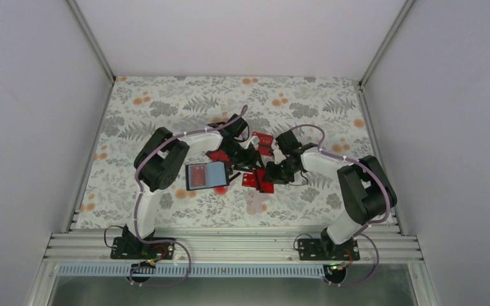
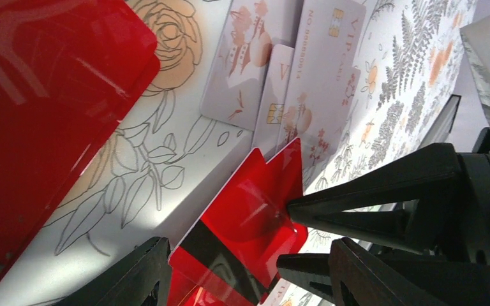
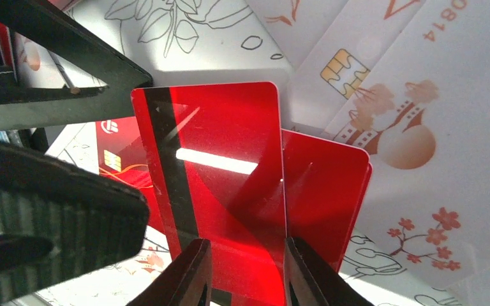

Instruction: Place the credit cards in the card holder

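Observation:
The black card holder (image 1: 207, 175) lies open on the cloth, its shiny grey-blue face up. Several red credit cards (image 1: 258, 180) lie to its right. Both grippers meet over them. My left gripper (image 1: 242, 153) is open; in its wrist view (image 2: 249, 245) its fingers straddle a red card with a black stripe (image 2: 242, 217). My right gripper (image 1: 269, 173) is mostly shut. In its wrist view (image 3: 247, 245) the same striped card (image 3: 223, 159) shows through the gap between its fingers. The right gripper's fingertips (image 2: 357, 204) sit at that card's edge. Another red card (image 3: 325, 185) lies under it.
More red cards (image 1: 263, 141) lie behind the grippers and near the holder (image 1: 217, 155); one has a chip and gold lettering (image 3: 118, 153). A large red card (image 2: 38, 115) fills the left of the left wrist view. Pale card shapes with VIP lettering (image 2: 319, 76) show beyond. White walls enclose the floral cloth.

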Motion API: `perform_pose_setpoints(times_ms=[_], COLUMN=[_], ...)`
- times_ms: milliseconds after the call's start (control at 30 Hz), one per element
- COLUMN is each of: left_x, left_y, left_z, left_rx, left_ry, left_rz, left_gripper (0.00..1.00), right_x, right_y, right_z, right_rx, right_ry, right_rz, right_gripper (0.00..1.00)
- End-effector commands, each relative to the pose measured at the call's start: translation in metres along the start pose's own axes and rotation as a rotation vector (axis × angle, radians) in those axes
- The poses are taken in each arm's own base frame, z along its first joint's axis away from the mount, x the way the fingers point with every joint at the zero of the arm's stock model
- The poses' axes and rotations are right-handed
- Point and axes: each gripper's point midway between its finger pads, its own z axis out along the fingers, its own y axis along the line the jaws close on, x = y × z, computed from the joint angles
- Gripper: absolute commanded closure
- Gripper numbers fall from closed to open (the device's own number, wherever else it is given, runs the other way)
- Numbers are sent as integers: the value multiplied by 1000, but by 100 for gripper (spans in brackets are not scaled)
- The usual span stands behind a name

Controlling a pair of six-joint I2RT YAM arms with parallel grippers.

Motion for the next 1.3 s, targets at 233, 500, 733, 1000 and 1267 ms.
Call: perform_pose_setpoints(times_ms=[233,500,733,1000,1267], left_x=[8,9,-2,-6,-15], left_y=[5,3,7,5,-36], left_z=[10,7,-1,-12,-50], left_rx=[83,129,42,-14,-7], left_ry=[43,12,-43,-63,-113], left_rz=[-10,37,46,39,106], left_gripper=[43,64,85,98,98], right_x=[38,39,39,27,-7], right_y=[-42,-43,-42,-38,2], right_z=[39,42,43,35,-28], right_rx=[117,114,112,130,79], right_ry=[119,124,126,102,-54], right_rz=[47,46,39,25,-31], right_gripper=[71,72,72,72,58])
